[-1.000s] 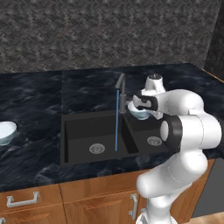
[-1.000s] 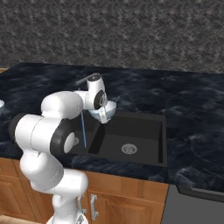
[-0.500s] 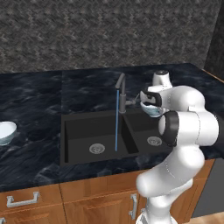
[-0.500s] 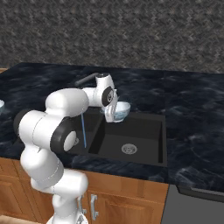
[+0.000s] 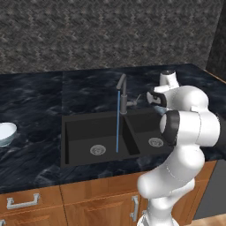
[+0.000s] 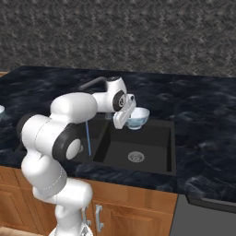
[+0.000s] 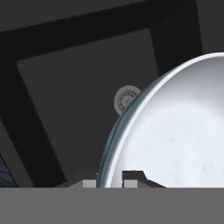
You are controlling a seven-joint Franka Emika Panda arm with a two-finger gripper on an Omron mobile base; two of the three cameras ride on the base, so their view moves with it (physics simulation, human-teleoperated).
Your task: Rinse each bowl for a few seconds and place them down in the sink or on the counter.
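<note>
My gripper is shut on the rim of a small white bowl and holds it upright in the air over the right basin of the black sink. In the hand view the bowl looms large at the right, its rim pinched at the gripper, with the basin's silver drain below. The forearm hides most of this bowl in the left base view, where the gripper sits right of the faucet. A second bowl rests on the counter at the far left.
Water runs in a thin blue stream from the gooseneck faucet into the left basin, left of the held bowl. Black counter stretches to the right of the sink. Wooden cabinets sit below, a grey speckled wall behind.
The arm has carried the bowl to the right, away from the faucet and the stream, until it hangs over the right basin. The grip has stayed shut. The other bowl has not moved.
</note>
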